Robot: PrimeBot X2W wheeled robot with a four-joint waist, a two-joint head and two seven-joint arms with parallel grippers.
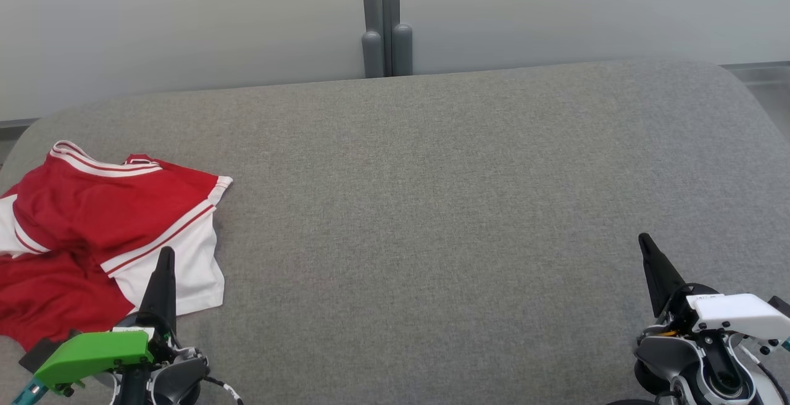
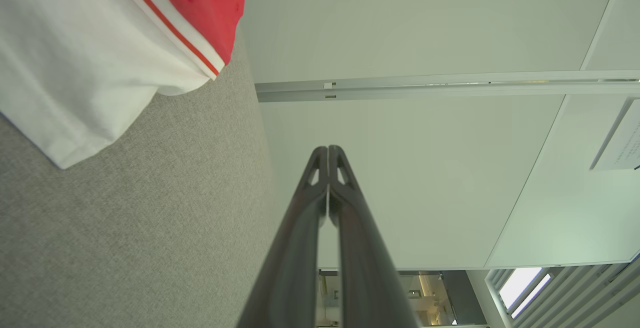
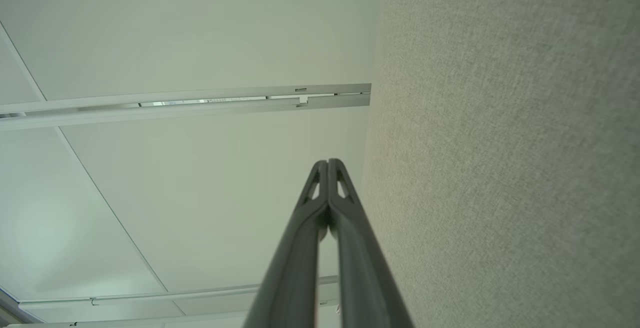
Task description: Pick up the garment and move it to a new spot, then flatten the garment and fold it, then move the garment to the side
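The 2 fingers of the left gripper are pressed together tip to tip and hold nothing. In the head view they stand just in front of the white hem of the garment. In the left wrist view the cloth lies off to one side and apart from them. The right gripper is likewise closed and empty, well apart from the garment, over bare grey padded surface. The garment is a red and white heap, crumpled and overlapping itself, at the far left of that surface, with part of it running past the head view's left edge. The first risk, I judge, is going in with the jaws closed: they would shove the hem and bunch the cloth further instead of taking it. A pinch on the top layer alone could let the lower folds trail and twist during the move. Since the heap sits near the surface's left side, a sideways nudge might slide it over the edge. A low approach could also snag the grey cover.
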